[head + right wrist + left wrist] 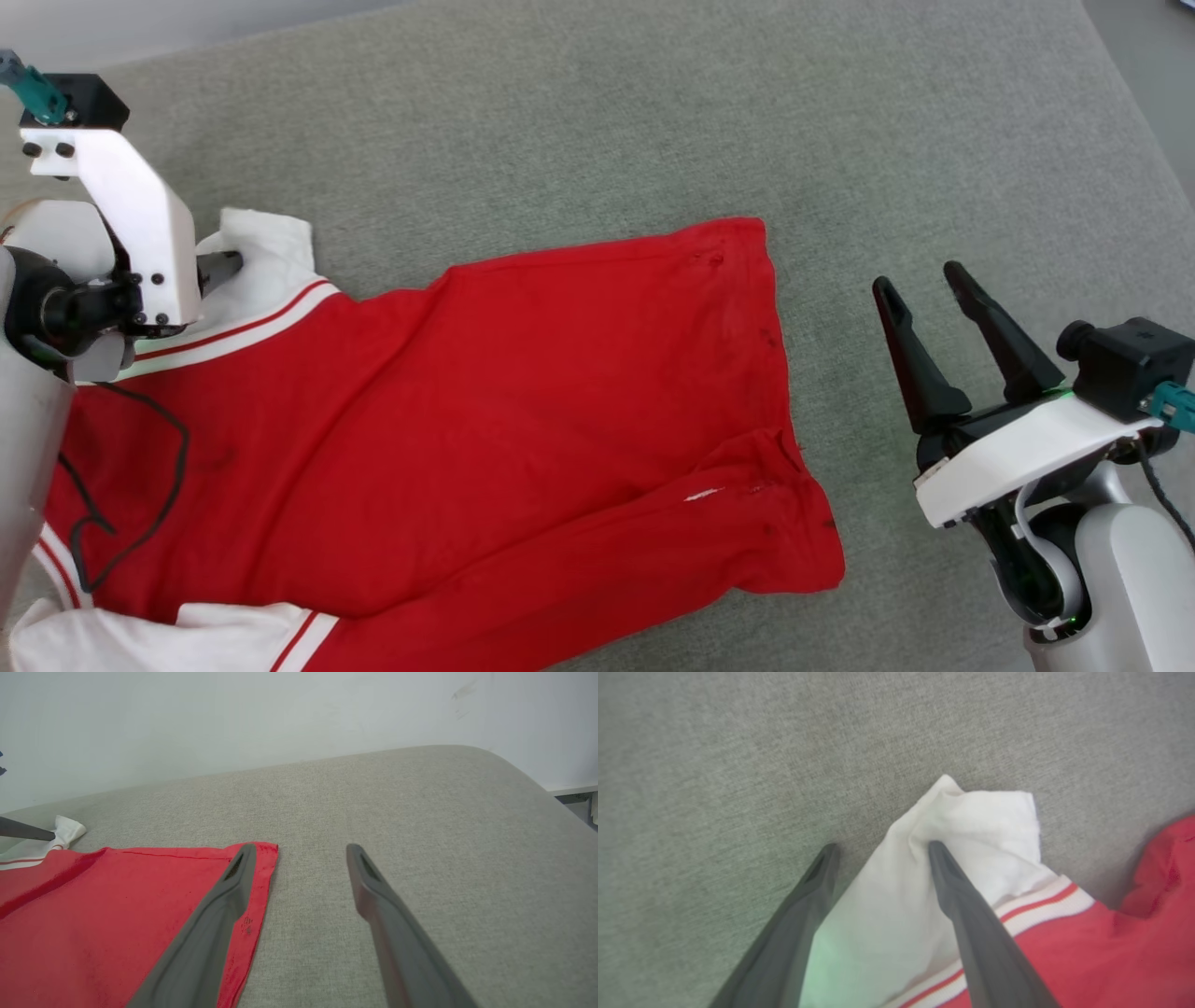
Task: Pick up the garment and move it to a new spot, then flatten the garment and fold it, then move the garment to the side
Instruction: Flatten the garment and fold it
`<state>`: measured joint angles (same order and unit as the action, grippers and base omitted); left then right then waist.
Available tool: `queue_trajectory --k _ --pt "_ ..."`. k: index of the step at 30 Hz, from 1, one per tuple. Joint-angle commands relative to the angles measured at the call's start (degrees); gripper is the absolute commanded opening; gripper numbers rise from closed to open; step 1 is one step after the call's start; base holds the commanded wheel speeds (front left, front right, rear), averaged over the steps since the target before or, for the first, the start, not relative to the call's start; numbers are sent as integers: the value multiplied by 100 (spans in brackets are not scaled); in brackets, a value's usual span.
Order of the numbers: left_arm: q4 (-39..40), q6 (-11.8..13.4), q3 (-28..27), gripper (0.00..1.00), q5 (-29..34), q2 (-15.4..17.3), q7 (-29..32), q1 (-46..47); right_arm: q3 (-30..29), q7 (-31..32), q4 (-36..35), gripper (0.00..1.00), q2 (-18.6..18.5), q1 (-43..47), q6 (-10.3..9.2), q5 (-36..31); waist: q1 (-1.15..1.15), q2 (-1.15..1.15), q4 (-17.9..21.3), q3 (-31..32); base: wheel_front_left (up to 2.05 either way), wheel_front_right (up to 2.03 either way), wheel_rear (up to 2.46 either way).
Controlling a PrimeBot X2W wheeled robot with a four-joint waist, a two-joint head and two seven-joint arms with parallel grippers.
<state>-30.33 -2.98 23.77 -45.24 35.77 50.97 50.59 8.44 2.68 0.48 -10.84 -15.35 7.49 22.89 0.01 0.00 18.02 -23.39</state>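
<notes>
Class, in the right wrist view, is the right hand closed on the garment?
No, the right hand is open, fingers spread, and the garment lies unheld.

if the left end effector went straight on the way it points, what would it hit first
Most likely the white sleeve: the open left end effector straddles its edge, one finger apparently touching the fabric, the other over the grey cushion.
</notes>
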Motion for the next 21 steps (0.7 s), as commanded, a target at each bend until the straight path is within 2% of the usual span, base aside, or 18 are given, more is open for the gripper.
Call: queue_trajectory --k 1,3,4,5,6,7,16,21 --pt "-87 37 40 100 -43 1 131 0 33 -49 43 100 34 -112 0 58 -1 0 120 -123 0 0 0" --pt "-267 111 140 100 -76 -16 400 -138 53 -69 102 100 49 -127 0 115 -1 0 160 -153 0 0 0" --pt "-349 148 181 82 -100 -32 529 -217 59 -87 124 100 45 -127 0 124 -1 0 174 -157 0 0 0" --pt "-407 169 191 44 -133 -64 594 -294 67 -91 160 100 34 -118 0 133 -1 0 189 -158 0 0 0" --pt "-442 183 181 19 -174 -100 609 -355 78 -92 180 100 22 -121 0 149 -1 0 199 -160 0 0 0" --pt "-468 189 158 0 -220 -148 572 -402 82 -99 194 100 7 -129 0 173 -1 0 203 -162 0 0 0" --pt "-507 134 73 0 -92 -374 -358 -348 -35 204 326 100 -250 -261 0 652 -1 0 -120 85 0 0 0" --pt "-384 59 19 0 37 -526 -1072 -161 -90 1001 759 100 -568 -638 0 1152 -1 0 -496 275 0 0 0"
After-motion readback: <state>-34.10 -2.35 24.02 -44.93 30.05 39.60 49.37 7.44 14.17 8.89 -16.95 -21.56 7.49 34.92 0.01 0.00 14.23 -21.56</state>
